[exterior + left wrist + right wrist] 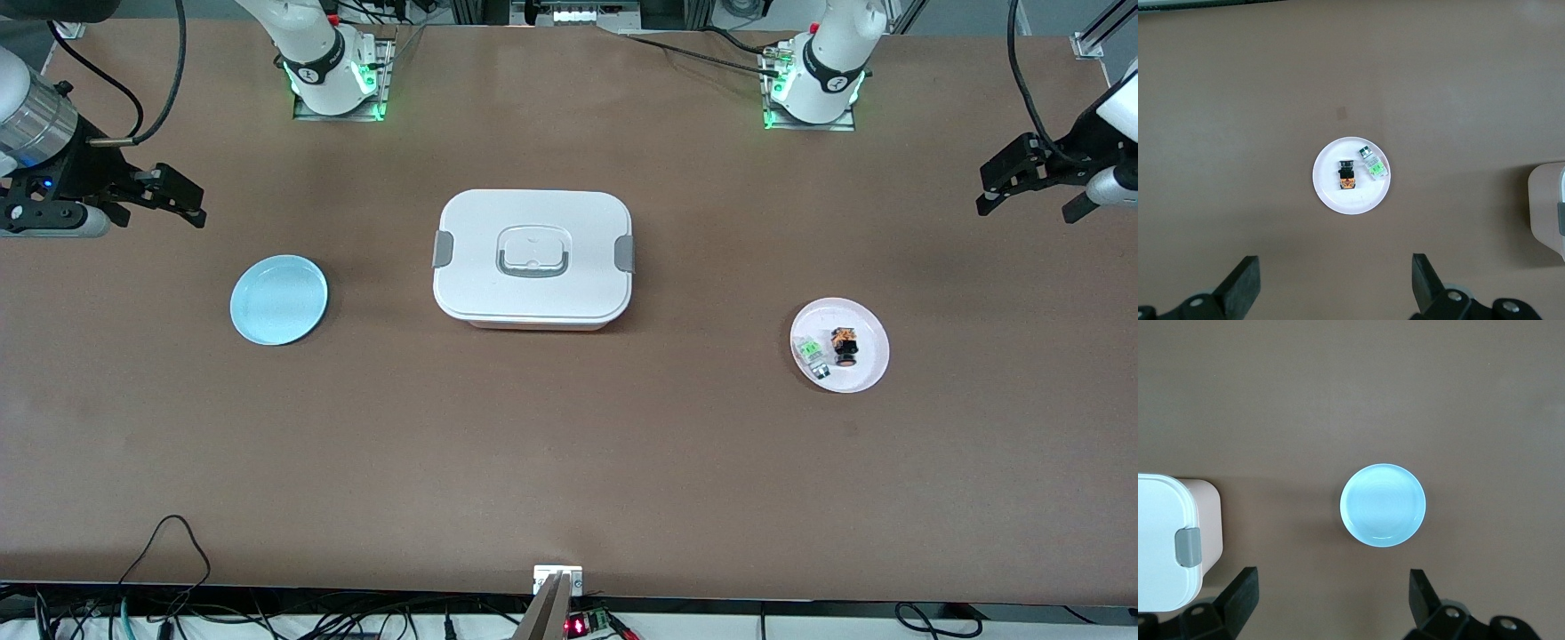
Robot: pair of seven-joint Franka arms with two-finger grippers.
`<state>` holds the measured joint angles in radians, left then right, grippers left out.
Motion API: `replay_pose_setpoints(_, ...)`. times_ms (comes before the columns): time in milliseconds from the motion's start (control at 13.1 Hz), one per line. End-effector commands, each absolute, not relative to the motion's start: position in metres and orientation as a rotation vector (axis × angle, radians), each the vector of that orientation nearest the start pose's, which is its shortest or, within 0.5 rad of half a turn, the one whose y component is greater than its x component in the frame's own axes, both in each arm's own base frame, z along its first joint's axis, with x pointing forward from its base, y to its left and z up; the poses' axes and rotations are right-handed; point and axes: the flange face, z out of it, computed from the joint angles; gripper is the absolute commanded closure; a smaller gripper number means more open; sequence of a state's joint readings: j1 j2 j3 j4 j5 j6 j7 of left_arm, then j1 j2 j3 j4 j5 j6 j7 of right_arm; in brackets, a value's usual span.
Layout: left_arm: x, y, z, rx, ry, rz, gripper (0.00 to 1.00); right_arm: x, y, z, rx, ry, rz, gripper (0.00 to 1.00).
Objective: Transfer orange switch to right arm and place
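Note:
The orange switch (845,346) lies on a small pink plate (867,373) toward the left arm's end of the table, beside a clear-and-green component (812,354). It also shows in the left wrist view (1347,176) on the plate (1351,200). My left gripper (1022,182) is open and empty, up in the air at the table's end, apart from the plate. My right gripper (173,197) is open and empty, raised over the table's other end. A pale blue plate (278,299) lies under it and shows in the right wrist view (1383,505).
A white lidded box (533,258) with grey clasps stands in the middle of the table, between the two plates. Its corner shows in the right wrist view (1171,540). Cables hang along the table's edge nearest the front camera.

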<state>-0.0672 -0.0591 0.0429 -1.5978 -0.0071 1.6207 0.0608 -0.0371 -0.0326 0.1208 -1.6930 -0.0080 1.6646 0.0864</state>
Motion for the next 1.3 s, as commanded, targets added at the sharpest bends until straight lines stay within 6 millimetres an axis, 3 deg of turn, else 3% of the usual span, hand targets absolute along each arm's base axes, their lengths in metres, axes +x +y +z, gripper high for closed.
replay_pose_setpoints(0, 0.535, -0.013, 0.660, -3.154, 0.153, -0.158, 0.00, 0.550, 0.047, 0.594, -3.151, 0.011, 0.009, 0.00)
replay_pose_setpoints(381, 0.539, -0.026, 0.644, -3.158, 0.172, -0.112, 0.00, 0.550, 0.047, 0.594, -3.151, 0.009, 0.009, 0.00)
replay_pose_setpoints(610, 0.552, -0.030, 0.607, -3.157, 0.197, -0.010, 0.00, 0.550, 0.047, 0.594, -3.151, 0.011, 0.009, 0.00)
replay_pose_setpoints(762, 0.556, -0.032, 0.562, -3.154, 0.207, 0.127, 0.00, 0.550, 0.047, 0.595, -3.151, 0.011, 0.006, 0.00)
replay_pose_setpoints(838, 0.555, -0.032, 0.554, -3.152, 0.238, 0.159, 0.00, 0.550, 0.047, 0.595, -3.151, 0.011, 0.006, 0.00)
replay_pose_setpoints(990, 0.563, -0.028, 0.525, -3.136, 0.430, 0.196, 0.00, 0.550, 0.047, 0.595, -3.151, 0.009, 0.006, 0.00)
replay_pose_setpoints(1219, 0.566, -0.013, 0.462, -3.078, 0.812, 0.183, 0.00, 0.550, 0.046, 0.594, -3.153, 0.011, 0.011, 0.00)
